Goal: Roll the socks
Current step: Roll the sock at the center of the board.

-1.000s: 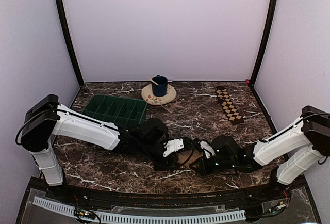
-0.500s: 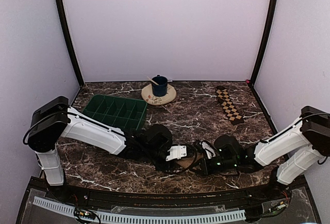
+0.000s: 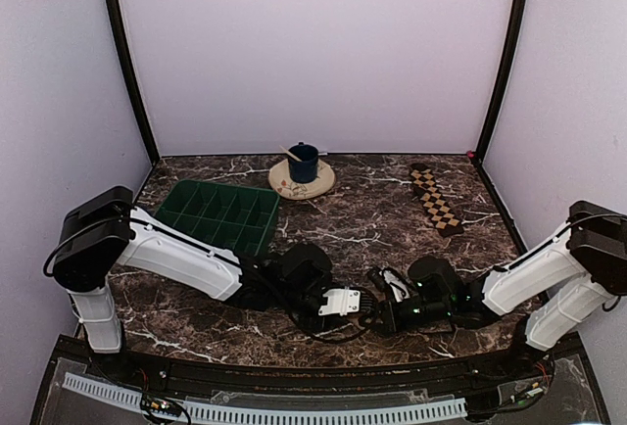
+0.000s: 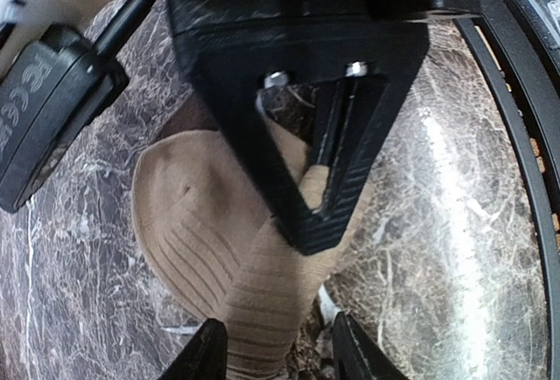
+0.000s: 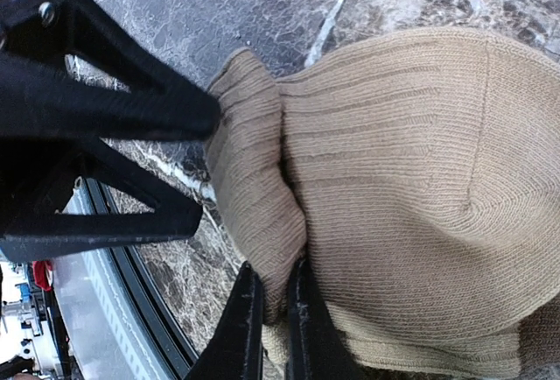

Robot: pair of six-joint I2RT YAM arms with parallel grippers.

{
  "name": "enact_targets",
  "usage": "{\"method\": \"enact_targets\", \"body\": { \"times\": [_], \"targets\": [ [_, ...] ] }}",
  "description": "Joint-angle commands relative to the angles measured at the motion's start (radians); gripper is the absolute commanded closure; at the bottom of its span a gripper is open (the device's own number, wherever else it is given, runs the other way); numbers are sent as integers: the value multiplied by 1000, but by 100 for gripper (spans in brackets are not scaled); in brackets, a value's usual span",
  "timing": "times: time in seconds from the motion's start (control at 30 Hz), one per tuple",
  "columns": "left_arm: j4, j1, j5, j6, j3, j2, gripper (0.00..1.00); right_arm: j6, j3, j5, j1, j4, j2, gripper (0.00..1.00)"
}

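The plain tan sock (image 4: 201, 222) lies bunched on the marble near the front edge. In the top view it is hidden between the two grippers. My right gripper (image 5: 276, 310) is shut on a ribbed fold of this sock (image 5: 411, 179). My left gripper (image 4: 280, 345) is open, its jaws on either side of the sock's ribbed end. The two grippers meet tip to tip, left (image 3: 361, 305) and right (image 3: 380, 313). The checkered sock (image 3: 435, 200) lies flat at the back right, far from both grippers.
A green compartment tray (image 3: 220, 210) sits at the back left. A blue mug (image 3: 303, 163) stands on a round plate (image 3: 284, 188) at the back centre. The table's black front rim (image 4: 525, 179) runs close beside the grippers.
My left arm has moved slightly right and toward the front edge, keeping its gripper beside the right gripper. The right gripper has hardly moved and keeps its hold.
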Motion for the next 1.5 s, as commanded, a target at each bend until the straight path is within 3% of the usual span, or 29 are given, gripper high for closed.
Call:
{"method": "enact_targets", "body": {
  "times": [0.0,0.3,0.53,0.93,1.07,1.27,1.37,1.47],
  "targets": [
    [10,-14,8,53,-9,14,57,6,-16,-21,-9,25,13,100],
    [12,-23,-15,90,5,54,61,5,-16,-44,-12,22,10,100],
    [139,-34,-102,109,-28,45,60,4,-13,-64,-12,16,22,100],
    [129,-37,-78,153,-33,61,60,-11,9,-94,-13,2,38,100],
    [61,-37,-42,167,11,93,70,-17,17,-100,-13,-9,41,100],
    [-29,-38,17,165,61,133,100,-21,16,-92,-13,-35,28,100],
    [-59,-39,27,157,71,141,100,-28,21,-80,-16,-58,19,100],
    [-81,-38,19,142,70,140,100,-45,39,-57,-18,-101,7,88]
  ]
}}
